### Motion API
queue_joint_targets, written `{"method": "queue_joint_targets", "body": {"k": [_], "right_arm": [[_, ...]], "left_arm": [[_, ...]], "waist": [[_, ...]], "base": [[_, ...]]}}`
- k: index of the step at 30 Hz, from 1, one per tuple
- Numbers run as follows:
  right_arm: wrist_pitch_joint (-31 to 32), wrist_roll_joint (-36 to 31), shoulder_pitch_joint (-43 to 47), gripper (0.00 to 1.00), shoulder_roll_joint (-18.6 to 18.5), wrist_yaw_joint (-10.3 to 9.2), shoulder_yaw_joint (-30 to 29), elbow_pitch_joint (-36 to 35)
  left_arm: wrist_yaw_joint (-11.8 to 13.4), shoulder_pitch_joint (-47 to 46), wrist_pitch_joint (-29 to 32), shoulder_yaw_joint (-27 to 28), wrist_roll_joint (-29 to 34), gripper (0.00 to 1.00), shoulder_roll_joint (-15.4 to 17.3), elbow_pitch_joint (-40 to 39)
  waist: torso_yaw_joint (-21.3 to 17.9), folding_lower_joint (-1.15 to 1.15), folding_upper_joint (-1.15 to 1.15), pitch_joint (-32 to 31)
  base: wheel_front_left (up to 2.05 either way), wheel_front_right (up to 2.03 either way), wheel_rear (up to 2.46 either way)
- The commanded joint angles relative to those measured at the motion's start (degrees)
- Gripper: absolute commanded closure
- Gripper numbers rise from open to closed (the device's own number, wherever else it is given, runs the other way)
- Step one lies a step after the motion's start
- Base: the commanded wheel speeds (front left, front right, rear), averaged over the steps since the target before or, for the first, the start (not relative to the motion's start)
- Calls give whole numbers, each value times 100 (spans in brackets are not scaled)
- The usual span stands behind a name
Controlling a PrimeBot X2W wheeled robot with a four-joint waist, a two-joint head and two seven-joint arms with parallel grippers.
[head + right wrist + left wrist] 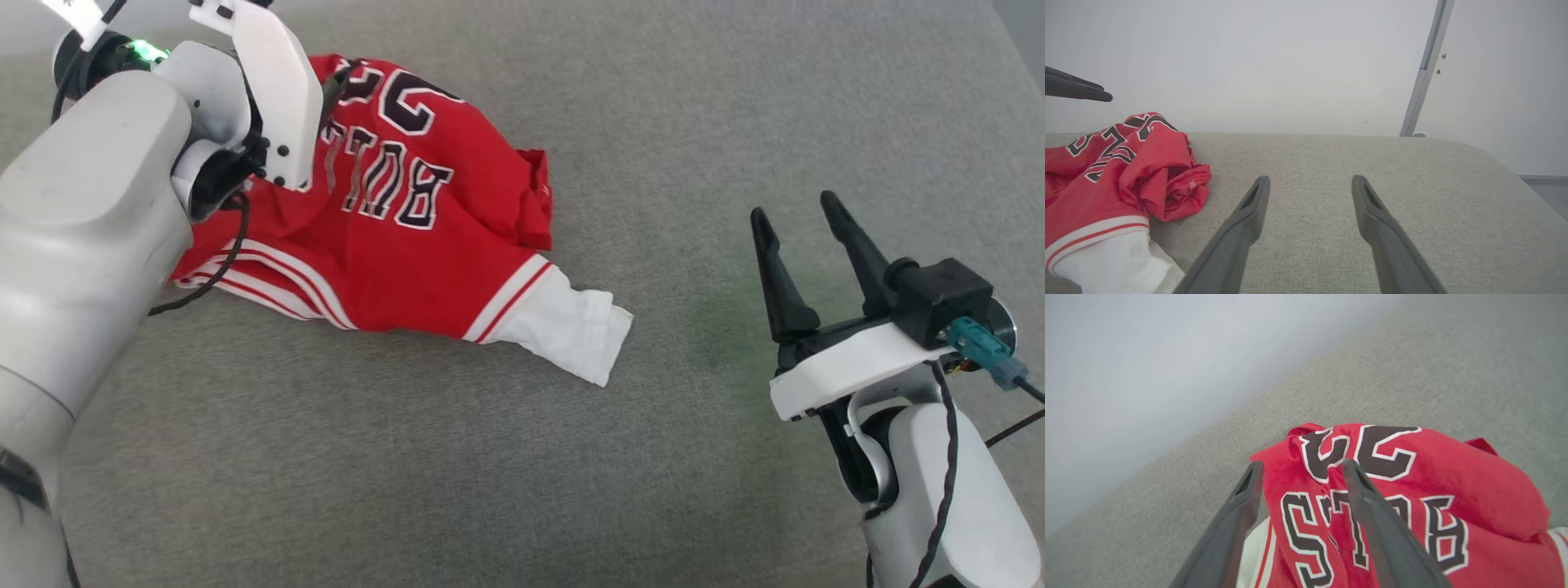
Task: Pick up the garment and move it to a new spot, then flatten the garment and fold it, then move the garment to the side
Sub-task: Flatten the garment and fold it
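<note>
Both spread: left gripper (pixel 1303 463) over garment (pixel 424 269), right gripper (pixel 793 206) apart | long axis left-right, white sleeve (pixel 571 327) pointing right

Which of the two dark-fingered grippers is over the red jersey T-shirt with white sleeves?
The left gripper: it hangs open above the black lettering on the red jersey T-shirt. The right gripper, also open, stands apart over the bare grey fabric surface.

All 3 cameras share the garment (pixel 424 245): head steeply from above, close over it behind the left gripper (pixel 1300 465), low with it leftward behind the right gripper (pixel 1310 179).
</note>
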Motion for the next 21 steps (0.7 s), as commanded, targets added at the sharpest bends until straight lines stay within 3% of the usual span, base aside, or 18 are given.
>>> {"method": "queue_joint_targets", "body": {"k": [1,4,9,15,21], "right_arm": [[34,12,70,0,-48,-2,28,-42],[171,82,176,0,-142,-1,210,-78],[580,238,431,0,-374,-2,615,-198],[1385,644,740,0,-739,-2,1294,-398],[2106,917,884,0,-1105,-2,1711,-610]], "left_arm": [[-30,134,-96,15,38,0,17,-74],[11,305,-361,49,26,0,137,-341],[292,779,-820,83,68,0,402,-1030],[894,1552,-1275,214,-81,0,852,-2154],[1661,2377,-1719,342,-170,0,1378,-3382]], "waist": [[116,0,0,-121],[245,0,0,-287],[492,0,0,-592],[803,0,0,-882],[1140,0,0,-980]], "base": [[0,0,0],[0,0,0],[0,0,0],[0,0,0],[0,0,0]]}}
